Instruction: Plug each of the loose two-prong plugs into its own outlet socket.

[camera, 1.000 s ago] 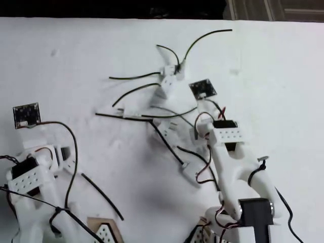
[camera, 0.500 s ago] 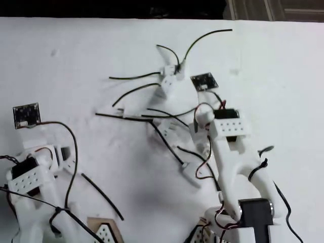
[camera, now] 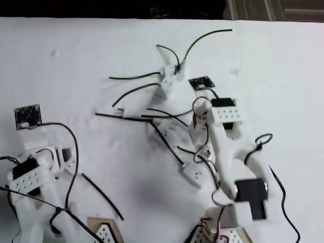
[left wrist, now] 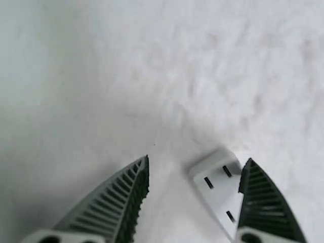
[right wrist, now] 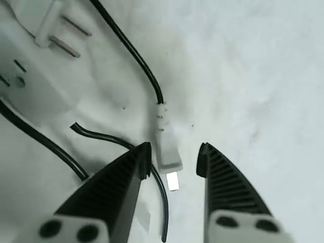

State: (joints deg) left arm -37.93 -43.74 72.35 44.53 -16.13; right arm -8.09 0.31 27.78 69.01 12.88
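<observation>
My right gripper (right wrist: 174, 148) is open, its fingers on either side of a small white plug end (right wrist: 167, 152) on a black cord, close above the table. Beyond it lie a white two-prong plug (right wrist: 53, 20) and a white outlet socket (right wrist: 25, 88). My left gripper (left wrist: 197, 160) is open and low over the table, with another white outlet socket (left wrist: 217, 188) lying against one finger (left wrist: 258, 197). In the high view the right arm (camera: 223, 119) stands beside the tangle of cords and white blocks (camera: 169, 83), and the left arm (camera: 30, 177) sits at the near left.
Black cords (camera: 136, 91) spread over the middle of the white table (camera: 76, 61). A loose cord (camera: 101, 195) lies near the left arm. A white socket block (camera: 195, 174) lies by the right arm's elbow. A wooden piece (camera: 104, 230) sits at the near edge.
The right arm has reached farther across the table toward the cord tangle, with its elbow dropping lower. The left arm has stayed put.
</observation>
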